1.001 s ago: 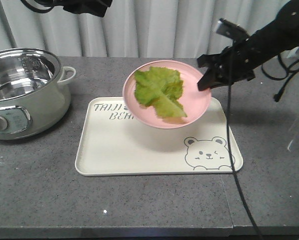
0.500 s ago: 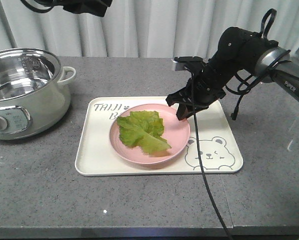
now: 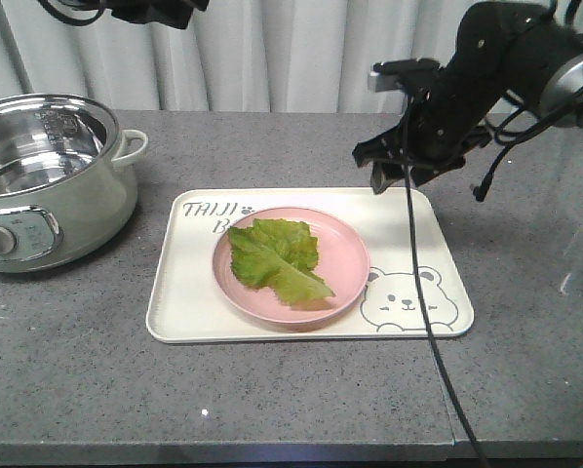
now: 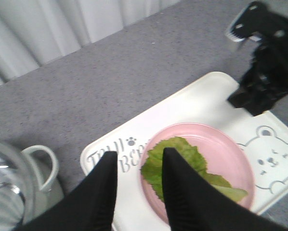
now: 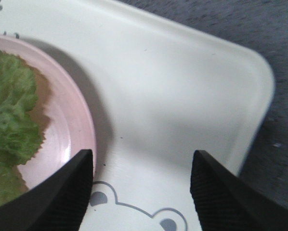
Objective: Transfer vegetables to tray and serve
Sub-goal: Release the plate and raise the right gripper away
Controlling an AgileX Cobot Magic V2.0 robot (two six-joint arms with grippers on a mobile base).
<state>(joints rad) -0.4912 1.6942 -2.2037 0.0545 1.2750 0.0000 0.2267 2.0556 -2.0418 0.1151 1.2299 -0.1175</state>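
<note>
Now lettuce (image 3: 272, 255) on pink plate (image 3: 350, 255) in tray (image 3: 408, 234); right gripper (image 5: 141, 153) over tray corner, clear of lettuce, jaws spread.

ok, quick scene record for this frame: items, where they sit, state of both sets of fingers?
lettuce: lying flat in plate
plate: pink, resting on tray, left of the bear print
tray: flat on table, right of pot
pot: lid off, on table, apart from tray
right fingers: open, empty, above tray's far right part, clear of plate
left fingers: open, empty, raised above tray
</note>
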